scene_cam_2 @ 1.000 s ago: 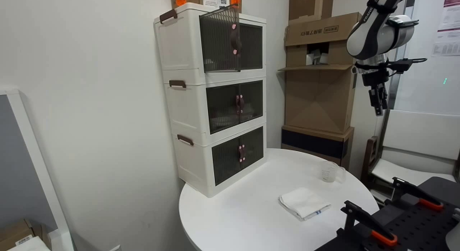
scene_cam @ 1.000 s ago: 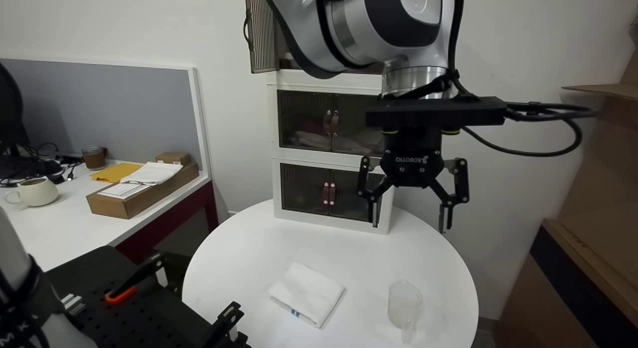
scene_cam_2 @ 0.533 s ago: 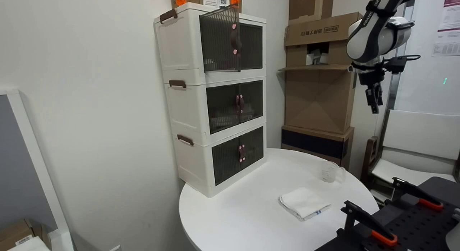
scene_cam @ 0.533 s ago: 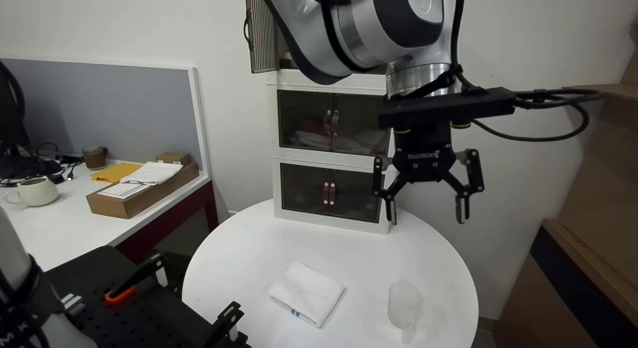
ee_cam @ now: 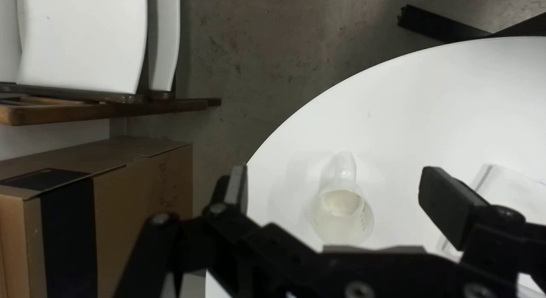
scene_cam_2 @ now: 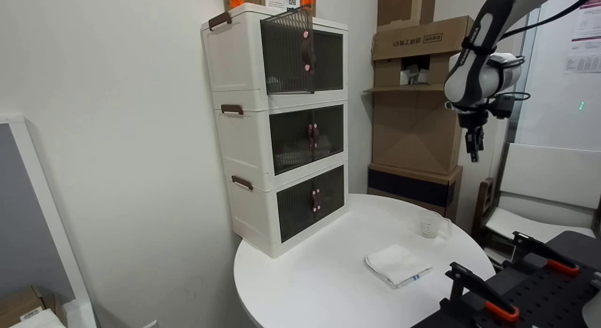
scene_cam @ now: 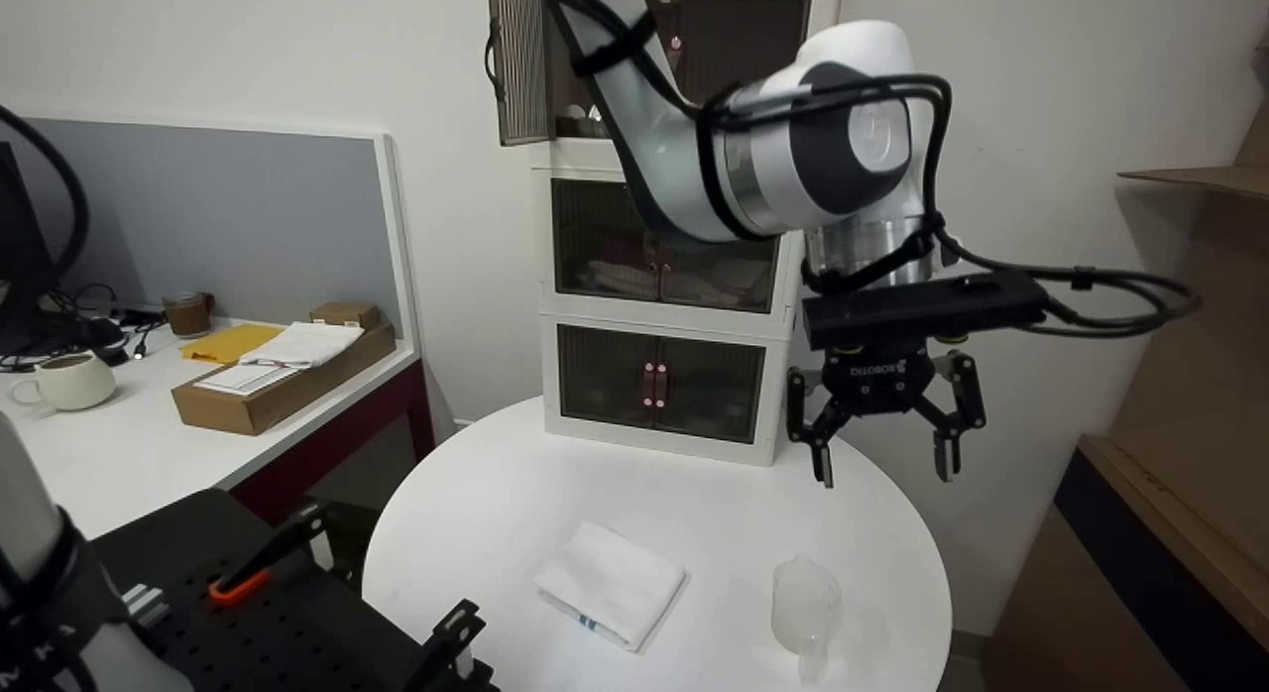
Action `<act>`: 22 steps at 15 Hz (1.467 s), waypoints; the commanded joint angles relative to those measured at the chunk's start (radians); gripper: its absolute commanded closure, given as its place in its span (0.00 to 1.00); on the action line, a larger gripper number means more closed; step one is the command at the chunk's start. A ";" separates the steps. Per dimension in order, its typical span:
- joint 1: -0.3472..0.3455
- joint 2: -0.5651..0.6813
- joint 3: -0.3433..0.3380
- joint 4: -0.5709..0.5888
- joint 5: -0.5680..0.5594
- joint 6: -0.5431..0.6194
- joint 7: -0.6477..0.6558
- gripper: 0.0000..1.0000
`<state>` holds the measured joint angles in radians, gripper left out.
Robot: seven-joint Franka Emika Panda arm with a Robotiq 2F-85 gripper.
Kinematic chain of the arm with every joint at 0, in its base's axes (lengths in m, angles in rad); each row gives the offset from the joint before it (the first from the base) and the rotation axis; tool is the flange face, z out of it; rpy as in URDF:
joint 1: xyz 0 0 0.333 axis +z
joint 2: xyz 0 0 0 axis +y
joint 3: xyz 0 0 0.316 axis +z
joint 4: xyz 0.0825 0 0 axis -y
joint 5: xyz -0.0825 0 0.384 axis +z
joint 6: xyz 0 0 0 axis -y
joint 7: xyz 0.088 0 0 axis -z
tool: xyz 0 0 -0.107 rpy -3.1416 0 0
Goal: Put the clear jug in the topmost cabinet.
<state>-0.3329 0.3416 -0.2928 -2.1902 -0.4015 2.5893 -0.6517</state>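
Note:
The clear jug [scene_cam: 805, 605] stands upright on the white round table [scene_cam: 476, 494]. It is see-through with a handle and measuring marks, and also shows in an exterior view [scene_cam_2: 429, 225]. My gripper [scene_cam: 885, 477] is open and empty, high above the table and the jug. In the wrist view the jug [ee_cam: 341, 217] lies between the open fingers [ee_cam: 448, 204], well below them. The topmost cabinet [scene_cam_2: 235, 60] is the upper of three stacked white units. Its left glass door [scene_cam_2: 286, 55] stands swung open; its right door is shut. Its interior is partly hidden by my arm in an exterior view.
A folded white cloth [scene_cam: 612, 585] lies beside the jug. The middle [scene_cam_2: 244, 140] and lowest [scene_cam_2: 251, 210] cabinets are shut. Cardboard boxes [scene_cam_2: 415, 126] stand beyond the table. A black perforated base with clamps [scene_cam_2: 483, 290] adjoins the table's edge. A chair [ee_cam: 81, 42] shows nearby.
My arm and open gripper have moved right and lower in an exterior view, and left and slightly lower in another. The jug, cloth and cabinet doors have not moved.

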 commanded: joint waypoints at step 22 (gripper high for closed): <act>-0.054 0.616 0.141 0.375 0.084 0.107 0.200 0.00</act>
<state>-0.3765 0.9104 -0.1703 -1.8644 -0.3323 2.7194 -0.4187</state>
